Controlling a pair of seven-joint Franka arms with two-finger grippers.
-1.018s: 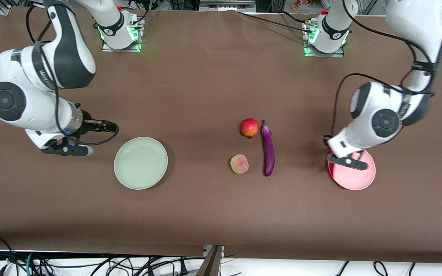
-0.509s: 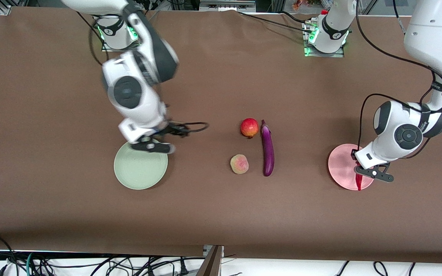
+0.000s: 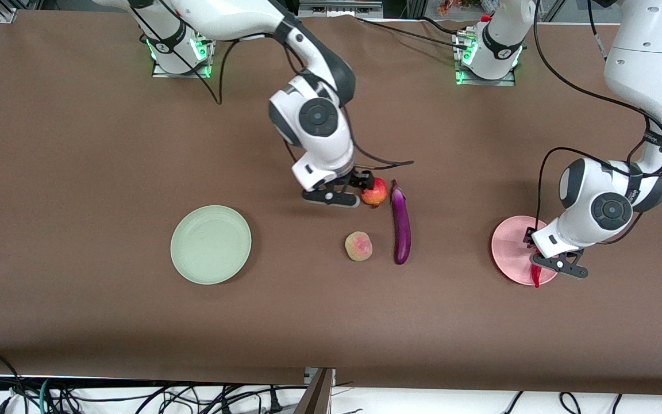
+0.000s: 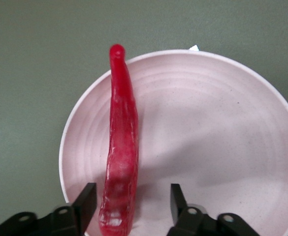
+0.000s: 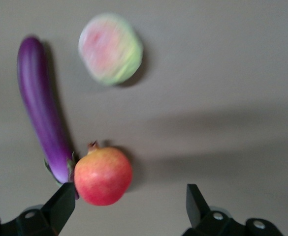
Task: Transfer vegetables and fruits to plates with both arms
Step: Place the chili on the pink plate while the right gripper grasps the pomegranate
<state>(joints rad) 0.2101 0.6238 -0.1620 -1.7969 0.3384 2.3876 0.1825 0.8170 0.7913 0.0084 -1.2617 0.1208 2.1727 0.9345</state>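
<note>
Right pincer (image 3: 360,192) hanging low over the brown tabletop (image 3: 78,172), just beside the round red fruit (image 3: 374,191), on the side toward the right arm's end. Fingers (image 5: 60,206) spread wide and holding nothing; in the right wrist view, fruit (image 5: 103,175) nearer one finger than the other, not touched by either. Crown tip of the fruit pointing toward the front camera. Purple eggplant (image 3: 401,224) lying right beside the fruit, toward the left arm's end, its stem end touching or almost touching it, so little room on that side. Peach (image 3: 358,246) alone, nearer the front camera than the fruit, close to the eggplant yet apart from it. Mint green plate (image 3: 211,244) bare, well apart toward the right arm's end.

Left pincer (image 3: 543,267) over the pink plate (image 3: 509,247), well back from the edge nearest the front camera. Red chili (image 4: 121,147) between the fingers (image 4: 84,204), which stand open with a gap on each side; pepper lying along the plate (image 4: 222,147), its tip reaching past the rim.
</note>
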